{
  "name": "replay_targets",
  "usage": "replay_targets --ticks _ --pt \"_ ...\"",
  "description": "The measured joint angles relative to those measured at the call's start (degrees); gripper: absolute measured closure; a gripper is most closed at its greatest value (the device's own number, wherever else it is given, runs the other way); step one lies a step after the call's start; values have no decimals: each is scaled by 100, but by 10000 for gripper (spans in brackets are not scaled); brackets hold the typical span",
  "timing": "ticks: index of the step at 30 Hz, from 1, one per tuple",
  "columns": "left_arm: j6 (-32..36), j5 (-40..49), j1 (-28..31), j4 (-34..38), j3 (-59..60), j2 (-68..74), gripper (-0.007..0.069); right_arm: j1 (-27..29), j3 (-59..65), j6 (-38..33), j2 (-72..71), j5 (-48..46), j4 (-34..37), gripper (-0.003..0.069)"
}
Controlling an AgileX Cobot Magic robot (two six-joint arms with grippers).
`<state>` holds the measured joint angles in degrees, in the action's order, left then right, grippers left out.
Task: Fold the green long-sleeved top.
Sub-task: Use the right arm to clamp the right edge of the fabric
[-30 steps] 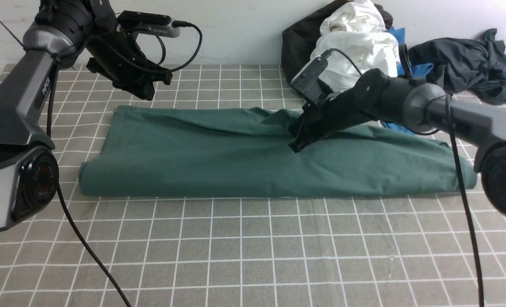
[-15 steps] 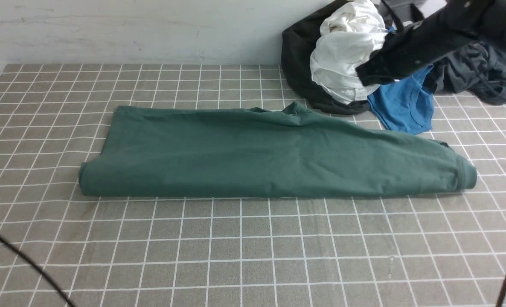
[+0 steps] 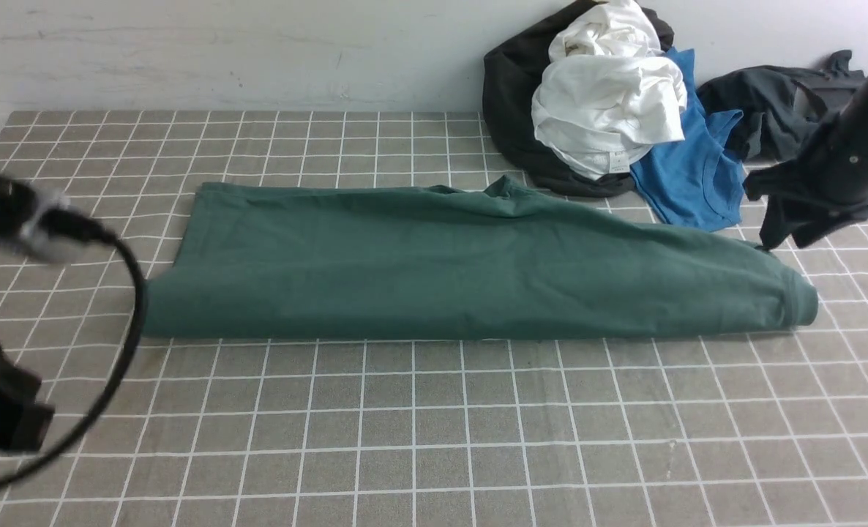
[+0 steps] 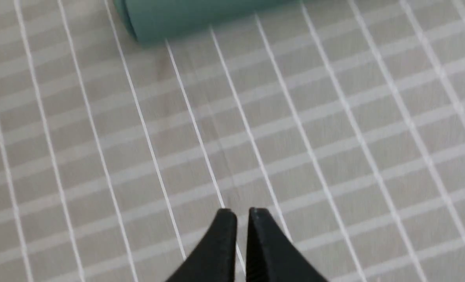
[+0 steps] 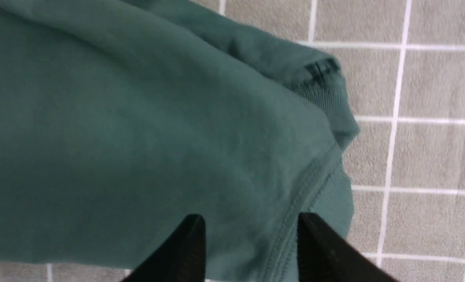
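Jaws, right gripper (image 5: 250, 223): wide, empty, above ribbed end of top (image 5: 138, 129).
Jaws, left gripper (image 4: 242, 213): nearly closed, empty, over tabletop (image 4: 334, 137).
Top: laid as a long folded strip across the tabletop's middle.
Risk: only the upper layer may be pinched, pulling the strip open.

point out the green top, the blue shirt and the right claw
green top (image 3: 463, 271): front view, middle of the folded cloth
blue shirt (image 3: 690, 183): front view, its flat lower part
right claw (image 5: 251, 219): right wrist view, midway between its open fingertips, over the top's ribbed end
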<state>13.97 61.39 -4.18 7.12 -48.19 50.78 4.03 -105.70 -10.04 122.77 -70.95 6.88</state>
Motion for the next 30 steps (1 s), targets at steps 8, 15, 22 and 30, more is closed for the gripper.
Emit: replay_targets --ticks 8,15,22,30 --pt "0 -104 0 8 1056 -659 599 204 63 473 528 30 -168 95" --pt "6 -775 0 41 1078 -482 599 229 59 592 883 84 308 311" --pt "50 -1146 0 12 1078 -306 599 112 59 242 845 84 712 628" --pt "50 -1264 0 0 1078 -304 599 119 94 99 -67 64 -1195 636"
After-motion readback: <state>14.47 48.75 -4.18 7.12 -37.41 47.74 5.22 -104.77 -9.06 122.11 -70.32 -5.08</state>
